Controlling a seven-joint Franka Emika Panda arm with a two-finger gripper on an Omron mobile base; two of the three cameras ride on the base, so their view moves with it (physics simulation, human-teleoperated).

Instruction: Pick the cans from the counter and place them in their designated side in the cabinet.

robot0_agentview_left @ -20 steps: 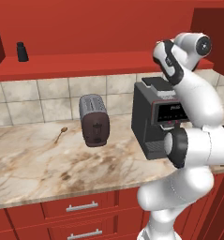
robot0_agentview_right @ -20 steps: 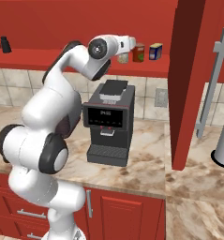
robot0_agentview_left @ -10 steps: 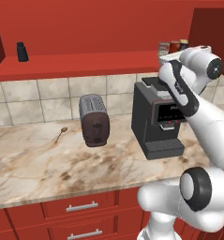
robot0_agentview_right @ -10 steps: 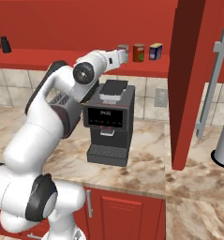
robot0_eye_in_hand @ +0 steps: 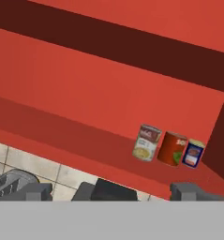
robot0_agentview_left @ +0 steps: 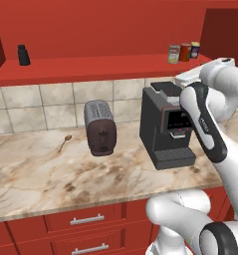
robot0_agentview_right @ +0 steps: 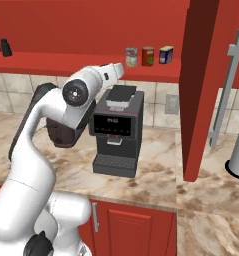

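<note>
So both cans are already up on the cabinet (robot0_agentview_right: 66, 62) shelf, far right end, standing upright in a tight row with the blue-and-yellow can (robot0_eye_in_hand: 193, 153), and nothing of theirs is left on the counter (robot0_agentview_left: 51, 174). In the hand view the row sits at about 1 o'clock from the gripper (robot0_eye_in_hand: 111, 192), close together, their long axes vertical. The gripper's jaws are spread wide with nothing between them. Looks to me like the placing is done and the arm only needs to clear off. The silvery can (robot0_eye_in_hand: 147, 142) has a pale label, touching or just beside the dark red can (robot0_eye_in_hand: 172, 147) on its right.
</note>
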